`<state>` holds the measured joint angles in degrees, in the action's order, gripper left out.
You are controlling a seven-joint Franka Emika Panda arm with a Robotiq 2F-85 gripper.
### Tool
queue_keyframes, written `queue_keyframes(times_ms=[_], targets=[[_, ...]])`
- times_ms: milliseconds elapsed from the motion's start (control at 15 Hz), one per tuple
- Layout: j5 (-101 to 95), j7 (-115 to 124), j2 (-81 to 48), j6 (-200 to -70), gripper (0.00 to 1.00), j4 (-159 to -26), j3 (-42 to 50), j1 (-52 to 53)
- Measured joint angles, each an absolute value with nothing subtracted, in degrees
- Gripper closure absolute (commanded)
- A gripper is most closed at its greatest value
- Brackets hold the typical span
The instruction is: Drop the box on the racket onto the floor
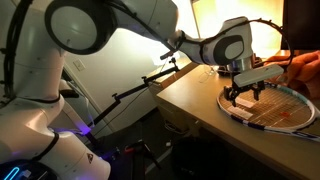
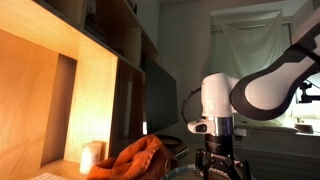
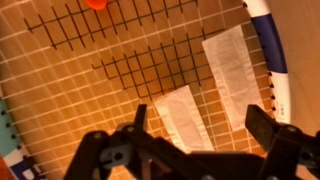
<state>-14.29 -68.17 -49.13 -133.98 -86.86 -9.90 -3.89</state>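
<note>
Black two-finger end effector (image 3: 200, 128) spread wide, empty, low over pale string grid of white-and-dark oval tennis racket (image 3: 110, 70). Two small flat white boxes show on the strings in wrist view. Judgement: shift toward one box, centre on it, grip squarely, carry past edge of light wooden surface (image 1: 188, 88), release over dark floor (image 1: 140, 150).

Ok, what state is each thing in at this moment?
racket: lying flat on the desk.
gripper: open, above the racket, holding nothing.
boxes: lying flat on the racket's strings.
orange cloth: crumpled in a heap.
</note>
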Motion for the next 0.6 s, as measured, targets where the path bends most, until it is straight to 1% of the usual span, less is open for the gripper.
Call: queue_keyframes(times_ms=[600], targets=[[-14.28,-68.60,-52.23,-132.78,0.00,-83.09,-9.83,-3.72]])
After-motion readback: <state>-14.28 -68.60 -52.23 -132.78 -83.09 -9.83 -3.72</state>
